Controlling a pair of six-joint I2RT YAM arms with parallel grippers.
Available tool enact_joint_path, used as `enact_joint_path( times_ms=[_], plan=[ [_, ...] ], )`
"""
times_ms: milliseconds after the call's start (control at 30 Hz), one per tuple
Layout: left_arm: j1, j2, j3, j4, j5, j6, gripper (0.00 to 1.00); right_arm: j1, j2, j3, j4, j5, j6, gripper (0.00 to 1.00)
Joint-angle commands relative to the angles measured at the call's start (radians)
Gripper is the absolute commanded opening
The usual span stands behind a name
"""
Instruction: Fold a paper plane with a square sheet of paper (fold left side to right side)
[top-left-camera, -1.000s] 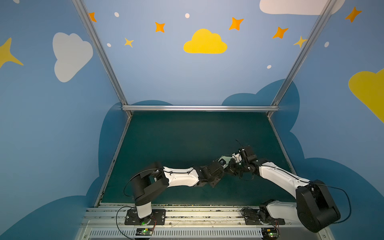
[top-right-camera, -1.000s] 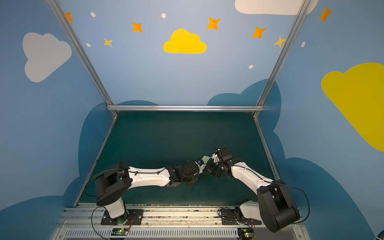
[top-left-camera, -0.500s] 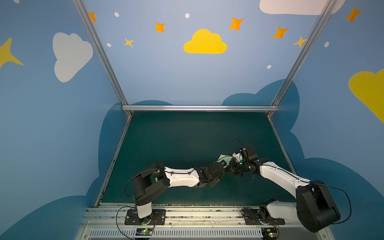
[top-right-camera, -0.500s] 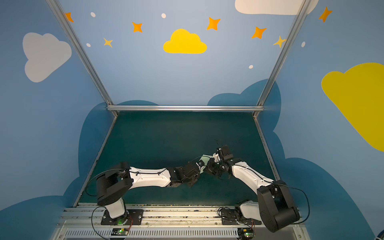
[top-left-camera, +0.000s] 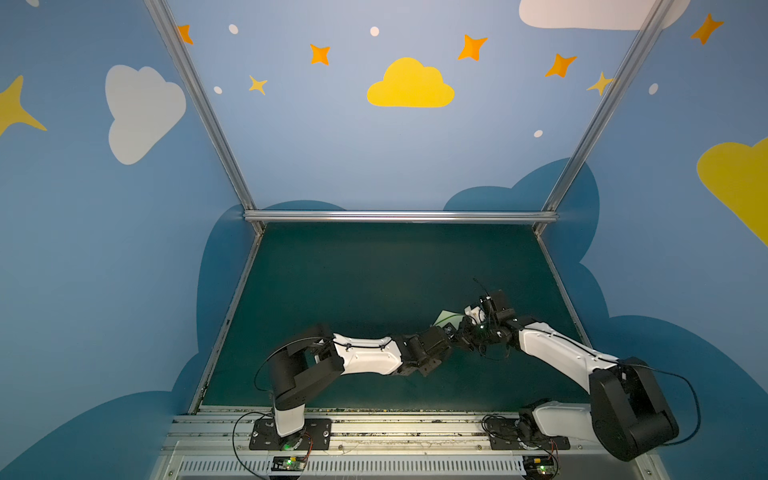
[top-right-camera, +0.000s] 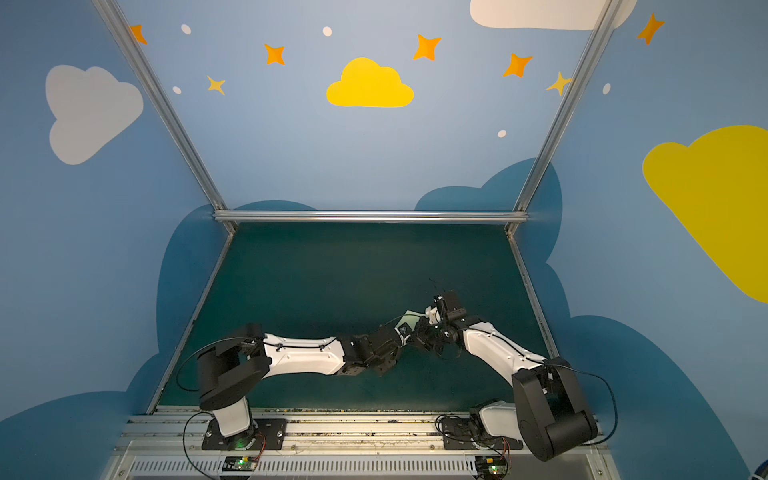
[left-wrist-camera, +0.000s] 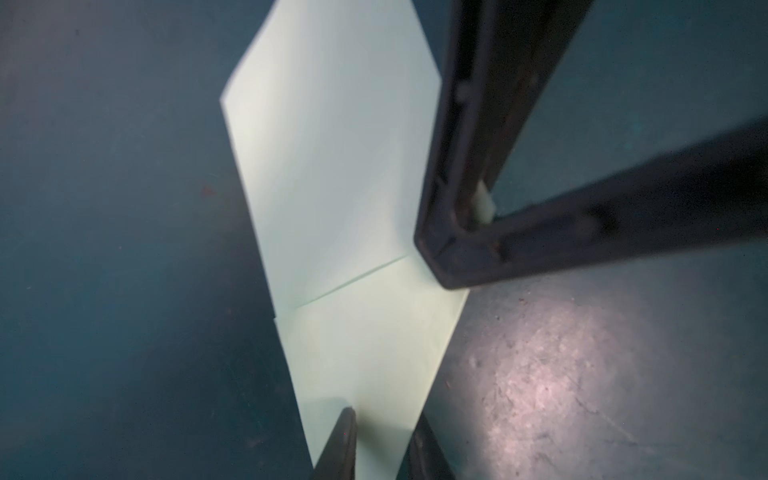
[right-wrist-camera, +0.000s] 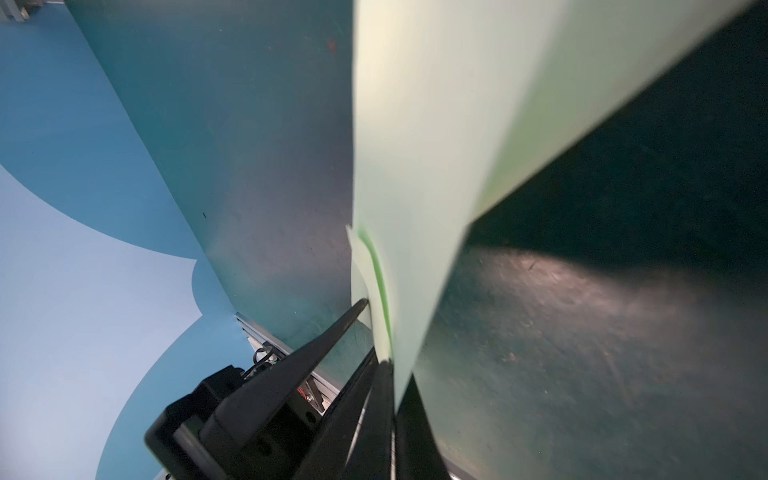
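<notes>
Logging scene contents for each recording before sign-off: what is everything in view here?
paper plane: 1, pale green, held where the two grippers meet
table mat: 1, dark teal, booth floor
walls: 3, blue, with yellow, white and dark blue clouds, orange and yellow stars
frame bars: 3, silver, along the wall edges
base rail: 1, silver, near edge, under both arm bases
left arm and right arm: 2, white and black, meeting right of centre
left gripper: 1, black, fingers either side of the paper plane, grip unclear
right gripper: 1, black, shut on the paper plane
</notes>
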Motion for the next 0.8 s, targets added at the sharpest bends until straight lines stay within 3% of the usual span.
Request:
enact_joint_path(
  times_ms=[0,233,333,400,600,767],
  plan=[
    [-0.005,0.021,0.022,-0.017,0.012,0.017,0.17,-0.004,0.012,0.023,-0.004,-0.014,-0.014,0.0],
    [-0.004,0.018,0.028,-0.02,0.045,0.013,0.03,-0.016,0.015,0.035,-0.013,-0.018,-0.022,0.0],
    [0.001,0.014,0.035,-0.035,0.087,-0.013,0.03,-0.035,0.003,0.042,-0.04,-0.031,-0.05,0.25],
    [0.011,0.005,0.039,-0.046,0.135,-0.05,0.03,-0.045,-0.025,0.075,-0.069,-0.03,-0.069,0.36],
    [0.054,-0.005,0.053,-0.077,0.296,-0.187,0.03,-0.07,-0.157,0.054,-0.147,0.0,-0.107,0.46],
    [0.086,-0.004,0.053,-0.093,0.404,-0.302,0.03,-0.072,-0.227,-0.042,-0.161,0.04,-0.131,0.47]
  ],
)
